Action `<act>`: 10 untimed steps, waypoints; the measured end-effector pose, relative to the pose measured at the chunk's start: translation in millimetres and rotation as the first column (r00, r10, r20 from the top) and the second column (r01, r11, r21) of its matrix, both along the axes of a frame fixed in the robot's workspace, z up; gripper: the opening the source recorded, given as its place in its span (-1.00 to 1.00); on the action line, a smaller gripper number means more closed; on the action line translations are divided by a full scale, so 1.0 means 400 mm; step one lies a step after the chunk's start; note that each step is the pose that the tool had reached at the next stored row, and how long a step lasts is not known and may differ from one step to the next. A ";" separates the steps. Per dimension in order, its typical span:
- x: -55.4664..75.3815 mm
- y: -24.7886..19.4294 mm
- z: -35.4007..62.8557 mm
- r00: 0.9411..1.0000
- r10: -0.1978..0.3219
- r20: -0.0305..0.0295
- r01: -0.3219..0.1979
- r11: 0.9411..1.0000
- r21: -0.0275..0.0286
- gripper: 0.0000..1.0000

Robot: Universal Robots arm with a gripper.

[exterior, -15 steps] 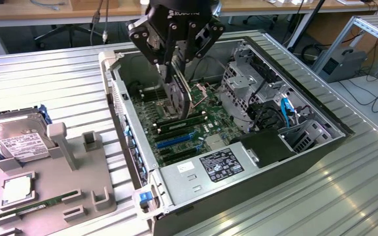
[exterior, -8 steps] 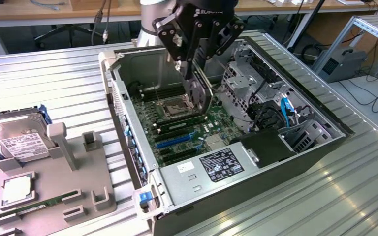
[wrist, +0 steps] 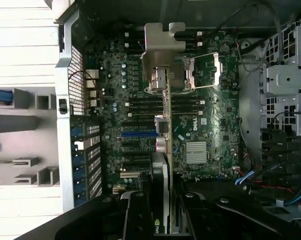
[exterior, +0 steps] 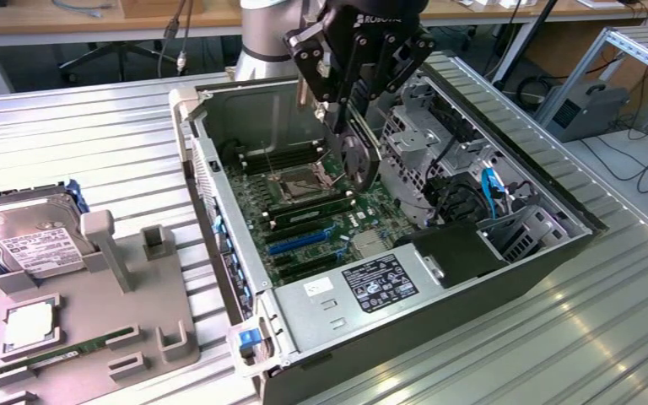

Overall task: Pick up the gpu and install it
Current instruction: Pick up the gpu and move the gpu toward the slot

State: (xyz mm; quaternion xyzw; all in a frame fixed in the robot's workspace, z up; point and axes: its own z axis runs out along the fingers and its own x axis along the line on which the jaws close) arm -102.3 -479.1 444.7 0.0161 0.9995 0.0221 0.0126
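Gripper [exterior: 358, 97] [wrist: 160, 202] is clamped on the gpu [exterior: 357, 160] [wrist: 160, 170], with 1 dark finger [wrist: 135, 215] on each side of the card's upper edge. The card hangs on edge below the gripper, above the open computer case [exterior: 195, 143] [wrist: 65, 75]. Its round fan face shows in the exterior view, and its pale metal bracket [wrist: 163, 40] stands out at one end in the wrist view.

The gpu is over the motherboard [exterior: 324, 219] [wrist: 205, 120], close beside the CPU socket [exterior: 305, 181] [wrist: 205, 70]. Its lower edge is clear of the board. The blue slot [exterior: 301, 243] [wrist: 139, 134] lies nearer the camera in the exterior view, with a small silver heatsink [exterior: 367, 245] [wrist: 196, 151] close by. A drive cage [exterior: 414, 135] fills the case's side toward the exterior view's right, and a power supply [exterior: 378, 283] with a black label sits at the near end.

Outside the case, at the exterior view's left, a grey fixture [exterior: 132, 337] rests on the ribbed metal table [exterior: 77, 126]. It holds a hard drive [exterior: 37, 240], a processor chip [exterior: 29, 325] and a RAM stick [exterior: 48, 359].
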 end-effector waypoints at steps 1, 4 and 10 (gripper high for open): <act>0.000 0.000 0.000 1.000 0.000 0.000 0.000 1.000 0.000 -0.46; 0.040 0.000 0.000 1.000 0.000 0.000 0.000 1.000 0.000 -0.46; 0.181 0.000 0.000 1.000 0.000 0.000 0.000 1.000 0.000 -0.46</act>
